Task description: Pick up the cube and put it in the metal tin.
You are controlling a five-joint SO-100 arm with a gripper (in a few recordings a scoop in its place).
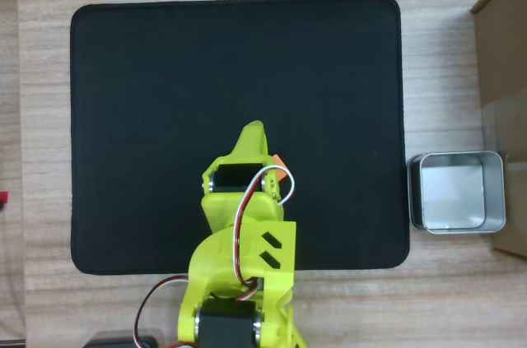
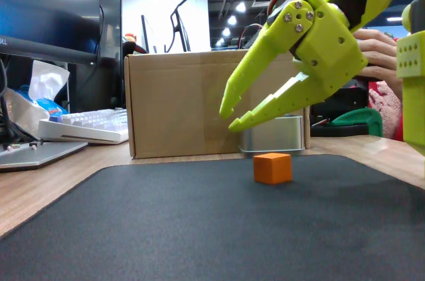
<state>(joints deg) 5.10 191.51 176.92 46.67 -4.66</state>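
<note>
The orange cube (image 2: 272, 167) sits on the black mat (image 2: 166, 228); in the overhead view only a corner of the cube (image 1: 279, 160) peeks out from under the arm. My yellow-green gripper (image 2: 230, 117) hangs closed above and slightly left of the cube in the fixed view, with nothing between its fingers. Seen from overhead, the gripper (image 1: 254, 138) points toward the mat's middle. The shiny metal tin (image 1: 457, 192) stands empty on the wood just off the mat's right edge; in the fixed view the tin (image 2: 273, 140) shows behind the gripper.
A brown cardboard box (image 2: 179, 101) stands behind the mat, and the box (image 1: 504, 76) lies beyond the tin at the overhead view's right edge. A keyboard (image 2: 86, 126) and a tissue pack lie at the left. A person's hand (image 2: 380, 48) shows at the right.
</note>
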